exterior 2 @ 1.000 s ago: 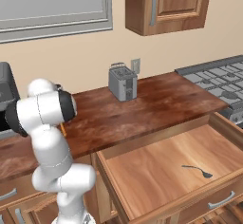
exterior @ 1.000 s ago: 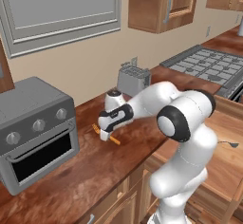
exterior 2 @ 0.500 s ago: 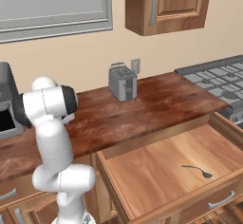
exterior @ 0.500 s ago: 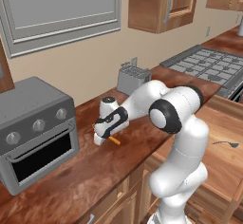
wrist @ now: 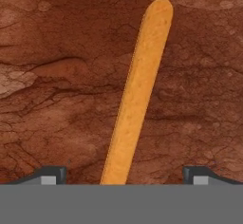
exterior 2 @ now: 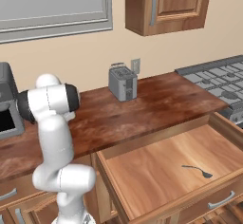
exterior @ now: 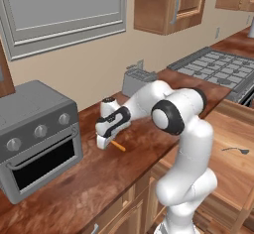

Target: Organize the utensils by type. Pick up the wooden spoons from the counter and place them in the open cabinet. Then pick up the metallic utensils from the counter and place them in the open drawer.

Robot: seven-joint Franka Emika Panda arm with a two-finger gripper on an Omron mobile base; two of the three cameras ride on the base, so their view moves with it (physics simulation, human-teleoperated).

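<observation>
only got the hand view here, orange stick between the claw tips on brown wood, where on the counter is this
Observer: In the left base view the claw hangs low over the counter, just right of a grey toaster oven.
Operator: is the drawer open
Observer: Yes, the drawer stands open, with a small dark utensil lying in it.
Operator: anything else on the counter
Observer: A toaster stands by the wall further along, well apart from the claw.
</observation>
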